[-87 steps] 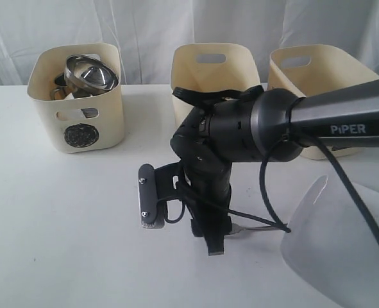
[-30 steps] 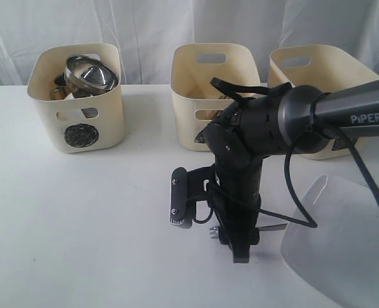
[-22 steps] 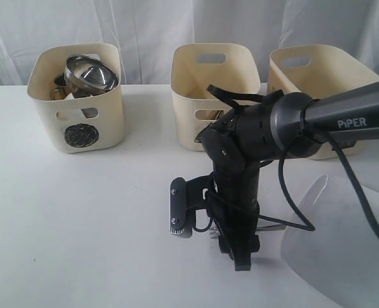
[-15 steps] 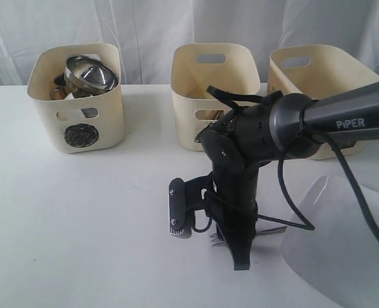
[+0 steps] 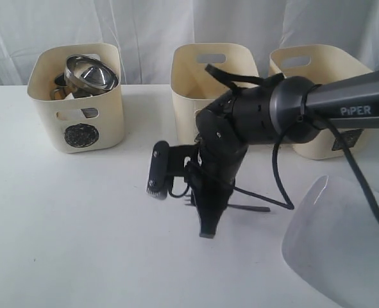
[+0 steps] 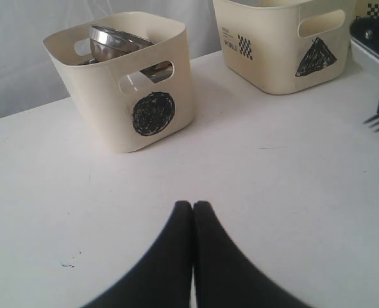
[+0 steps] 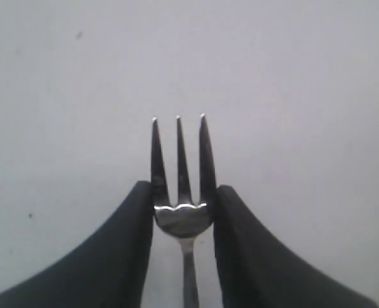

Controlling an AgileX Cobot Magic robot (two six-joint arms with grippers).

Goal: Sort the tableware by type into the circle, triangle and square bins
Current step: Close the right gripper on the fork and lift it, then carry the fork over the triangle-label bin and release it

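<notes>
Jaws of the right gripper [image 7: 184,191] clamp the three-tined steel fork [image 7: 179,217] by its neck, at centre frame over the white table [image 5: 80,224], before the cream triangle-marked bin [image 5: 205,77]. Left gripper [image 6: 193,215] fingers press together, holding nothing; the large white plate [image 5: 343,250] sits lower right.

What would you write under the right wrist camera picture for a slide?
Right gripper pinching a steel fork at the base of its three tines, over the white table.
</notes>
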